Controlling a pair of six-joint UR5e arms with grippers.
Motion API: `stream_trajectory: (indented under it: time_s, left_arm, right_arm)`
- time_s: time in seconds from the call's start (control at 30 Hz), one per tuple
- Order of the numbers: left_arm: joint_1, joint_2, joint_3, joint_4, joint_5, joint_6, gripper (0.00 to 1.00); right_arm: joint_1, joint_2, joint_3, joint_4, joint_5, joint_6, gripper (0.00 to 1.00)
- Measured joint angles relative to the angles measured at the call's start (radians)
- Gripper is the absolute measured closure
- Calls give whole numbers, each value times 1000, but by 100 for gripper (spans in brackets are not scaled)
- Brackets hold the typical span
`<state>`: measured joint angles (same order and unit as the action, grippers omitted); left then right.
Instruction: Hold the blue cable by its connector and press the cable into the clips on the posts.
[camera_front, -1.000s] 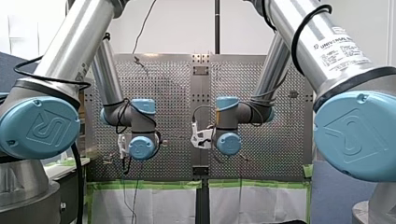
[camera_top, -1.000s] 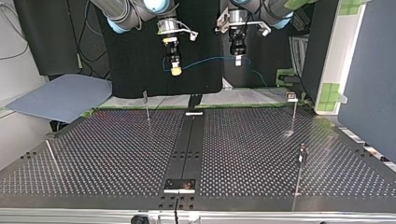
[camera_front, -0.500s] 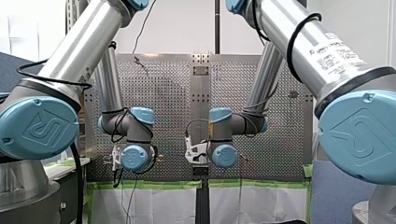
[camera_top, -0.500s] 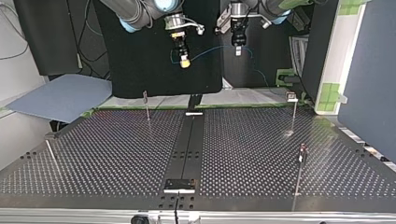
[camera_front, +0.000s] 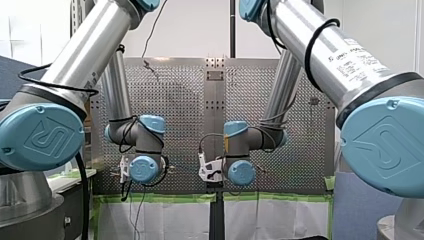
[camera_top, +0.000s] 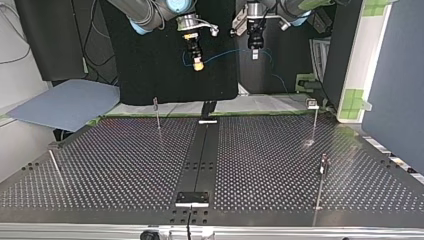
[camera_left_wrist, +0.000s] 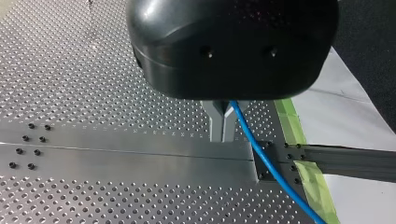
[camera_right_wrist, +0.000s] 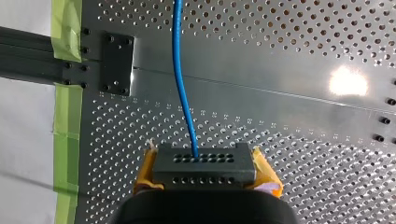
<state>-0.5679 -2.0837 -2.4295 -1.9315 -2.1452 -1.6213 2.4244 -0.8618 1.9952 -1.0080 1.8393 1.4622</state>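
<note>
While the cable (camera_right_wrist: 182, 84) hangs in the air between both tools, over the table's (camera_top: 125, 165) far edge in the top view and well apart from every post, the step in hand is probably the carry to the first clip.

- **Right tool:** The right tool (camera_top: 198, 64) holds the connector (camera_right_wrist: 204, 158) square between its yellow pads (camera_right_wrist: 264, 170), and the cable leaves straight ahead of it.
- **Left tool:** The left tool (camera_left_wrist: 222, 122) has its metal fingers drawn narrow. The cable comes out right at them and looks pinched there, then trails off past the green tape (camera_left_wrist: 289, 121).

To do the step well:

- Keep the span between the tools lightly taut.
- Keep the connector grip firm and untwisted.
- Bring the span down onto a clip (camera_top: 312, 103) from above, with one tool on each side of the post, so the press is straight rather than sideways on a thin post.

Room and edges:

- Both tools sit near the taped table edge, and the slack tail could drag there.
- The posts (camera_top: 157, 114) (camera_top: 314, 121) (camera_top: 321, 182) are thin and tall, so they are likely easy to clip with a wrist or snag with the cable.
- The middle of the table between the posts gives broad room to travel. The far post at the top view's right stands closest to that side's edge, so room there is tighter.
</note>
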Motion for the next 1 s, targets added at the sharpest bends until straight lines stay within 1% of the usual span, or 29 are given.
stream_trajectory:
  time_s: [0.7, 0.8, 0.93, 1.0]
  left_arm:
    - [3, 4, 1, -4, 4, 4, 100]
    - [16, 20, 13, -20, 12, 8, 100]
    - [27, 46, 30, -46, 10, -7, 100]
    - [31, 61, 37, -61, 14, -21, 100]
  right_arm:
    - [2, 2, -2, 2, 2, 1, 100]
    - [15, -5, -15, 15, 15, 15, 100]
    - [46, -33, -46, 46, 46, 44, 100]
    - [60, -46, -60, 60, 60, 52, 100]
